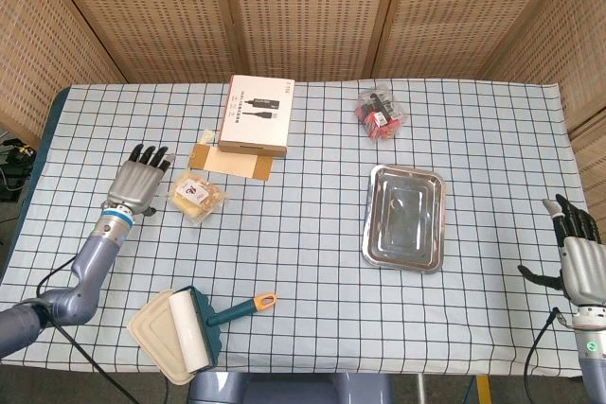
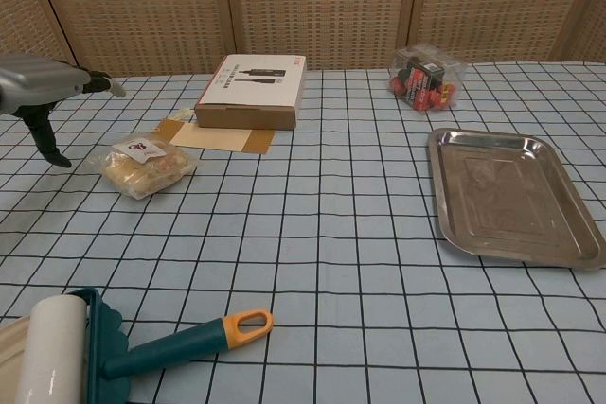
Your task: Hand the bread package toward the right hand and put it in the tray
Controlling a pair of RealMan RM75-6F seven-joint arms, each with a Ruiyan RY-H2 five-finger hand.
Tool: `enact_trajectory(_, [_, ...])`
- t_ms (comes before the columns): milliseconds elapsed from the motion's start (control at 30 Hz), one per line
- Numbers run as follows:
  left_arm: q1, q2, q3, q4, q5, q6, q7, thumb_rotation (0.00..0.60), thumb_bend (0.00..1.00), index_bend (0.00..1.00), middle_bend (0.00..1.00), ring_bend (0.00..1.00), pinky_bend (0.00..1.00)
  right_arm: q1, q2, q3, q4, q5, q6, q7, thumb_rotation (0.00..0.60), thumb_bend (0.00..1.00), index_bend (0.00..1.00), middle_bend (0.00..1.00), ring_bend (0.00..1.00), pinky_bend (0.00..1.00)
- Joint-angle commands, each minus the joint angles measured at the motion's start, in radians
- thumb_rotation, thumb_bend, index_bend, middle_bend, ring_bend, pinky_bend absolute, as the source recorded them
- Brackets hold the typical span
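Note:
The bread package (image 1: pixel 196 196) (image 2: pixel 143 165), a clear bag with a white label, lies on the checked cloth left of centre. My left hand (image 1: pixel 135 183) (image 2: pixel 43 87) hovers just to its left, fingers spread and holding nothing. The steel tray (image 1: pixel 405 218) (image 2: pixel 511 195) sits on the right half of the table with nothing in it. My right hand (image 1: pixel 579 258) is at the far right edge, fingers apart, holding nothing; it does not show in the chest view.
A white and brown box (image 1: pixel 256 114) on a cardboard sheet (image 1: pixel 232 160) lies behind the bread. A clear pack of red items (image 1: pixel 380 113) sits at the back right. A lint roller with a teal and orange handle (image 1: pixel 204 321) lies near the front left edge.

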Motion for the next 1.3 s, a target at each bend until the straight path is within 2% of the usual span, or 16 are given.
enact_trajectory(33, [-0.043,-0.039,0.015,0.048,-0.043,-0.029,0.027,0.600,0.03,0.00,0.00,0.00,0.00,0.000,0.000,0.003,0.003,0.004,-0.002,0.002,0.600,0.11,0.00,0.00,0.00,0.00])
enact_trajectory(233, [-0.098,-0.102,0.051,0.123,-0.091,-0.052,0.057,0.600,0.04,0.02,0.00,0.00,0.00,-0.001,0.003,0.008,0.008,0.011,-0.005,0.014,0.600,0.11,0.00,0.00,0.00,0.00])
enact_trajectory(533, [-0.148,-0.185,0.090,0.210,-0.133,-0.057,0.071,0.600,0.05,0.12,0.00,0.00,0.01,-0.002,0.009,0.005,0.005,-0.006,-0.001,0.029,0.600,0.11,0.00,0.00,0.00,0.00])
enact_trajectory(633, [-0.151,-0.203,0.096,0.217,-0.106,-0.035,0.053,0.600,0.11,0.28,0.05,0.08,0.15,-0.003,0.012,0.004,0.002,-0.012,0.000,0.035,0.600,0.11,0.01,0.00,0.00,0.00])
enact_trajectory(700, [-0.145,-0.207,0.098,0.208,-0.062,-0.004,0.021,0.600,0.22,0.46,0.19,0.23,0.28,-0.004,0.013,0.003,0.000,-0.016,0.004,0.037,0.600,0.11,0.01,0.00,0.00,0.00])
enact_trajectory(800, [-0.136,-0.203,0.100,0.190,-0.012,0.029,-0.018,0.600,0.33,0.58,0.31,0.33,0.35,-0.005,0.014,0.002,-0.001,-0.019,0.005,0.039,0.600,0.11,0.01,0.00,0.00,0.00])
enact_trajectory(933, [-0.127,-0.185,0.090,0.131,0.074,0.093,-0.082,0.600,0.34,0.61,0.33,0.34,0.37,-0.005,0.016,0.002,-0.004,-0.021,0.004,0.044,0.600,0.11,0.01,0.00,0.00,0.00])
enact_trajectory(1067, [-0.135,-0.180,0.078,0.095,0.117,0.117,-0.110,0.600,0.34,0.61,0.33,0.34,0.37,-0.006,0.019,0.002,-0.007,-0.023,0.004,0.050,0.600,0.11,0.01,0.00,0.00,0.00])
enact_trajectory(1300, [-0.232,-0.282,0.024,0.095,0.186,0.132,-0.094,0.600,0.34,0.61,0.33,0.34,0.36,-0.007,0.028,0.007,-0.005,-0.020,0.002,0.079,0.600,0.11,0.01,0.00,0.00,0.00])
